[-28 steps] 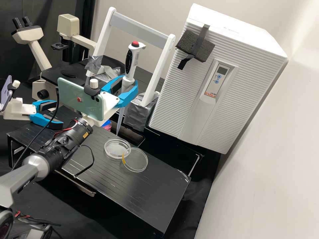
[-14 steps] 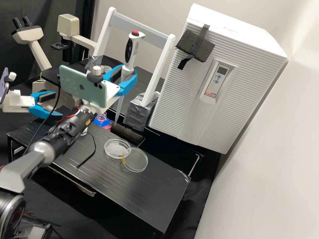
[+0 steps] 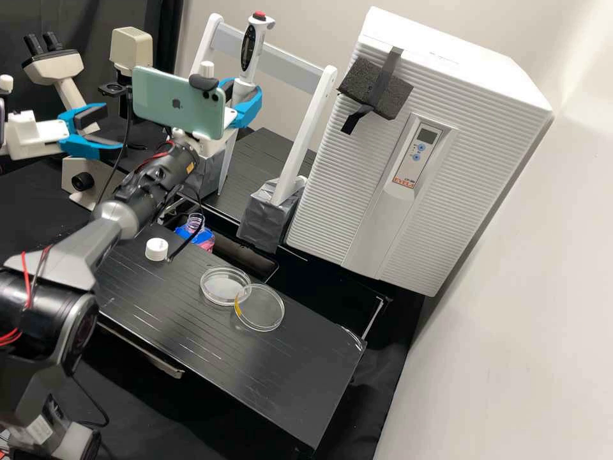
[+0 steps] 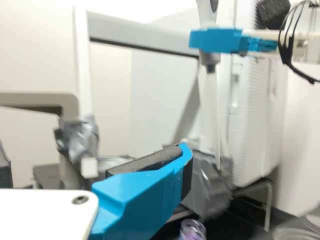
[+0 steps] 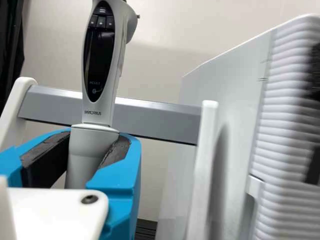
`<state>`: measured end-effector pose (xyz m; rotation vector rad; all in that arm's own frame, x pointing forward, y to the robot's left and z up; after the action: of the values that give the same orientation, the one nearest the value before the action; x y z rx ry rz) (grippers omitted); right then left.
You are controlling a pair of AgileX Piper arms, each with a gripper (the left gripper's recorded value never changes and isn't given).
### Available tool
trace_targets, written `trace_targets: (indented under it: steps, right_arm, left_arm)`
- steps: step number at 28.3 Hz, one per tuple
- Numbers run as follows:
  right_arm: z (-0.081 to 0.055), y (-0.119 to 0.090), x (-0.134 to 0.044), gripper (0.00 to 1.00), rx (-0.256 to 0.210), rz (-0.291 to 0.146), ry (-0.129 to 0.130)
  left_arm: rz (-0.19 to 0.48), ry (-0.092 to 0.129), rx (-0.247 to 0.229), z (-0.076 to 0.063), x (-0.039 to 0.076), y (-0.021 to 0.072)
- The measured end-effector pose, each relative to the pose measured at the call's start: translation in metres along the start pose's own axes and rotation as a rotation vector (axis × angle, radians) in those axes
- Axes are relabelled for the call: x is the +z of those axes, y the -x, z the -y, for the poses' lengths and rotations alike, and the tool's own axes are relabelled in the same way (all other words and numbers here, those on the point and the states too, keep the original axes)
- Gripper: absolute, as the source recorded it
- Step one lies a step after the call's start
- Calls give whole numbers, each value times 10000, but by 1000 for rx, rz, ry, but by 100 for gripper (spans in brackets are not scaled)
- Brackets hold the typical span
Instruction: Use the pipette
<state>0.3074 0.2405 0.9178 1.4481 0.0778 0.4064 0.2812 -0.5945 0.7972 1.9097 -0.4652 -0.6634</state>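
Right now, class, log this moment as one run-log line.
right pincer: shut on pipette, upright | left pincer: open, empty | bottle: uncapped, cap beside it | petri dishes: two, side by side

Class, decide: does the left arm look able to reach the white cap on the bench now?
Probably not directly: the left gripper is open and empty, but the right arm, holding the pipette, slants between it and the white cap.

My high camera looks forward and down over the bench [image 3: 255, 358] from off my arms. My right wrist camera sits close behind the pipette [image 5: 102, 65], facing the frame [image 5: 160, 117]; my left wrist camera shares both, from farther back.
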Motion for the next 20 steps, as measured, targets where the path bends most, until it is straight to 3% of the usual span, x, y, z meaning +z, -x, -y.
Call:
trace_targets:
  steps: [2, 4, 7, 12, 14, 20]
  right_arm:
    - [19, -116, -54, 0, -8, -4, 11]
    - [55, -189, -88, 0, -26, -1, 16]
    - [109, -304, -111, 0, -56, 8, 26]
    - [198, -434, -85, 0, -95, 38, 19]
    - [219, -464, -79, 0, -105, 48, 3]
    - [223, -514, -54, 0, -107, 60, 9]
  left_arm:
    - [-13, -7, 11, -56, -43, -20]
    - [-21, 3, 23, -95, -71, -30]
    - [-25, 2, 30, -134, -91, -46]
    - [-19, -14, 42, -188, -100, -71]
    - [-19, -17, 36, -183, -99, -72]
    - [-22, -20, 36, -199, -105, -83]
